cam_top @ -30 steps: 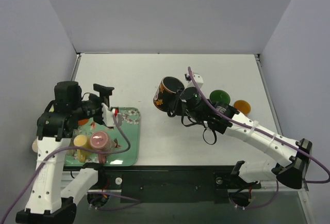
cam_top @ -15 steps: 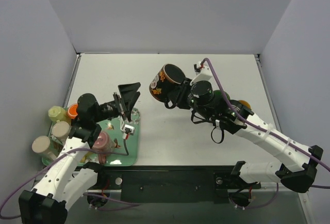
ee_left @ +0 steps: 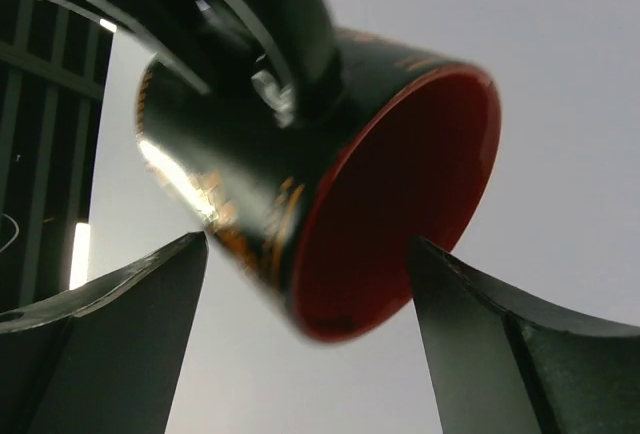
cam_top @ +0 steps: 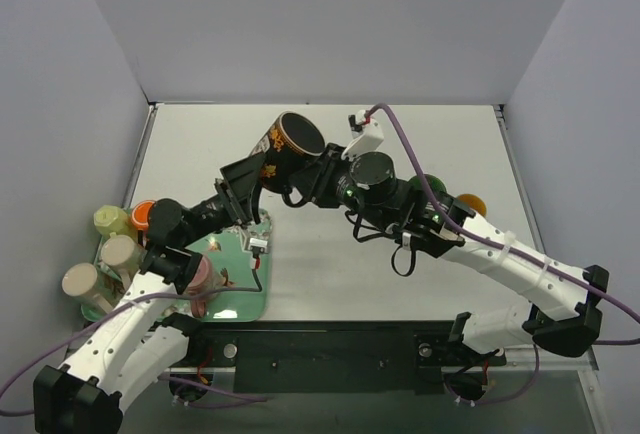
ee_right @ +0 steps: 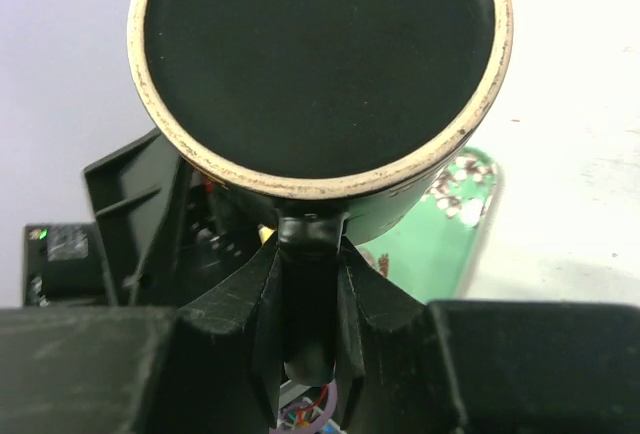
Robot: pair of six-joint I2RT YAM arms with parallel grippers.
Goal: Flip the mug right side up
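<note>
Top external view: the right gripper [ee_right: 305, 299] is clamped on the handle [ee_right: 305, 254] of the mug [cam_top: 290, 146]. It holds the mug off the table, left of centre and toward the far side. The mug is tilted, with its base upward and its red mouth facing down toward the left gripper [cam_top: 245, 179].

The step in hand is probably a hand-over.
- Bring the left fingers squarely across the mug's wall.
- Seat both fingers before the right gripper lets go.
- Avoid gripping the rim alone.

The left arm reaches up and right from over the tray [cam_top: 240, 302], with its jaws wide apart. The mug sits just beyond the gap between them. The right arm stretches left across the table.
</note>
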